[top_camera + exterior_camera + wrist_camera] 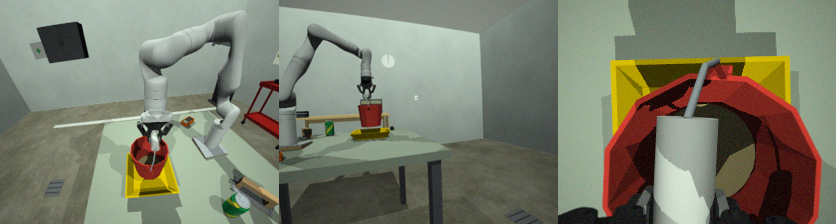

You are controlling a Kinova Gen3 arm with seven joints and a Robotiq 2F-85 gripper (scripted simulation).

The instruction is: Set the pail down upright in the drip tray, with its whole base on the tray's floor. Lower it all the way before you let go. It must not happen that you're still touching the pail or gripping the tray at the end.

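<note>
The red pail (149, 159) hangs upright from its grey wire handle, whose white grip (154, 141) is between my fingers. My gripper (154, 134) is shut on that grip, straight above the pail. The yellow drip tray (150, 180) lies on the table under the pail. In the exterior view the pail (369, 115) hangs with a small gap above the tray (370, 133), not touching it. In the wrist view the white grip (686, 167) fills the foreground, with the pail's open mouth (723, 155) below it and the tray (700, 75) showing behind its far rim.
A green can (236, 205) and a wooden block on a grey fixture (256, 192) stand at the table's front right. A small orange device (188, 121) lies near the arm's base (210, 147). A red cart (265, 107) stands off the table at the right.
</note>
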